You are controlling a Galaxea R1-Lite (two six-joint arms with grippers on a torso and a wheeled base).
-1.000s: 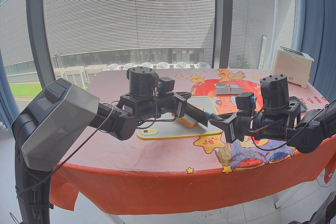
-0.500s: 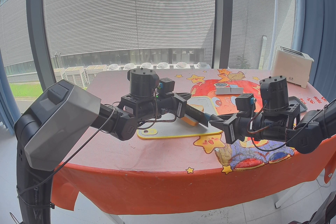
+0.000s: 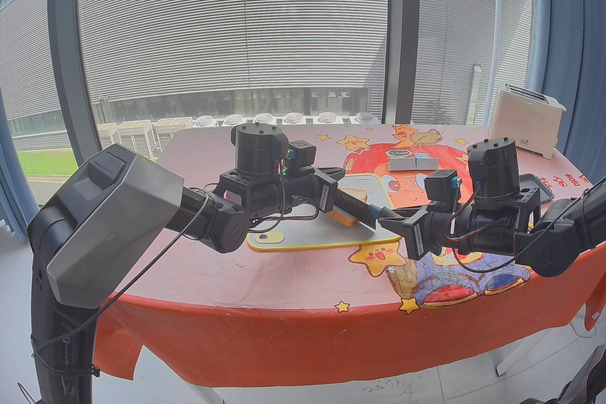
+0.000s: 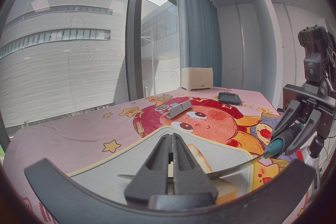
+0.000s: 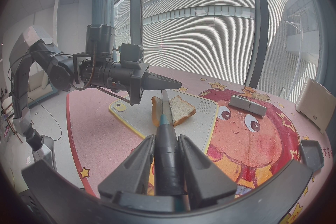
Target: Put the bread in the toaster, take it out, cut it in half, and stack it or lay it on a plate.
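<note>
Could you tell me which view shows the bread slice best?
The right wrist view: the tan-crusted white bread slice lies plain on the pale cutting board, knife across it. The head view catches a sliver of crust; in the left wrist view, the left gripper covers much of it.

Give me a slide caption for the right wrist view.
Right end effector holds a knife across bread on a board, the shut left end effector close above.
</note>
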